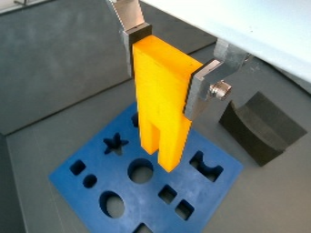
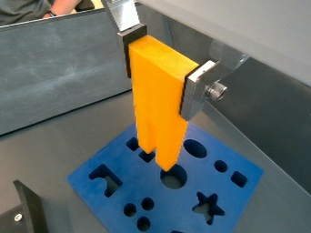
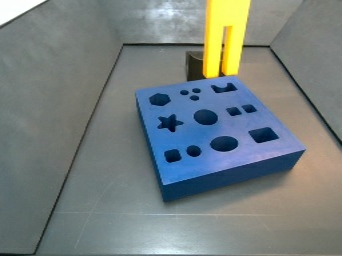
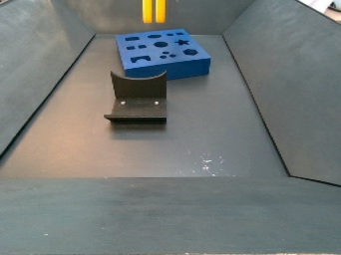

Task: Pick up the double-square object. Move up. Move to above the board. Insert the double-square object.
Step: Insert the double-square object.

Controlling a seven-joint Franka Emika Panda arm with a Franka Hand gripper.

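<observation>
My gripper (image 1: 170, 65) is shut on the double-square object (image 1: 161, 109), a tall yellow-orange peg with a lengthwise groove. The silver fingers clamp its upper end, and it hangs upright. This shows in both wrist views, the gripper (image 2: 166, 68) and the peg (image 2: 158, 114). The blue board (image 1: 100, 159) with shaped holes lies below the peg, also seen in a wrist view (image 2: 127, 155). In both side views the peg (image 3: 225, 35) (image 4: 155, 10) hangs in the air over the board (image 3: 227, 170) (image 4: 167, 68), its lower end clear of the top. The gripper is cut off above both side views.
The dark fixture (image 4: 138, 97) stands on the floor beside the board, also in a side view (image 3: 197, 65) and in both wrist views (image 1: 261, 127) (image 2: 31, 214). Grey sloping walls (image 4: 40, 90) enclose the floor on all sides.
</observation>
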